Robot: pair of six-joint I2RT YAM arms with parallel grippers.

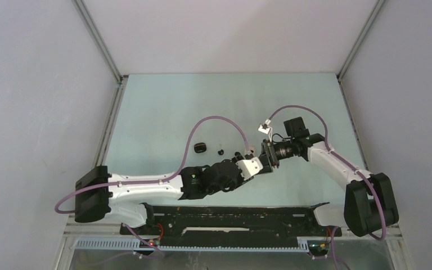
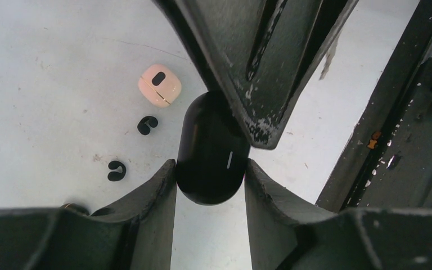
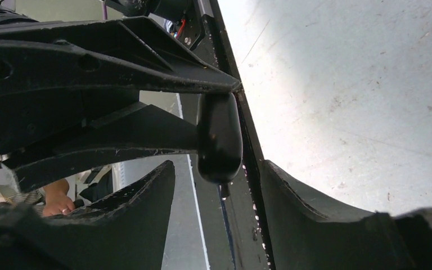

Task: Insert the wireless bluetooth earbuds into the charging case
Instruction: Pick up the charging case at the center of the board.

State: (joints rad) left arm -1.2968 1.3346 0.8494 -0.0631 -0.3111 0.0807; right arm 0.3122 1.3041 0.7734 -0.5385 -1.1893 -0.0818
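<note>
A glossy black charging case [image 2: 211,154], lid closed, hangs above the table with my left gripper [image 2: 210,166] shut on its two sides. My right gripper [image 3: 218,169] faces it from the other end, its dark fingers [image 2: 247,84] reaching the case's far tip. In the right wrist view the case [image 3: 219,138] sits just between the right fingertips, with a gap on each side, so that gripper is open. Two black curled earbuds [image 2: 147,124] [image 2: 116,170] lie on the table beside a whitish-beige case [image 2: 159,85]. In the top view both grippers meet at the table's middle [image 1: 262,158].
Another black case [image 1: 200,148] and a small black earbud [image 1: 220,152] lie on the pale green table [image 1: 163,112] left of the grippers. A black rail [image 1: 230,216] runs along the near edge. Grey walls close in the back and sides.
</note>
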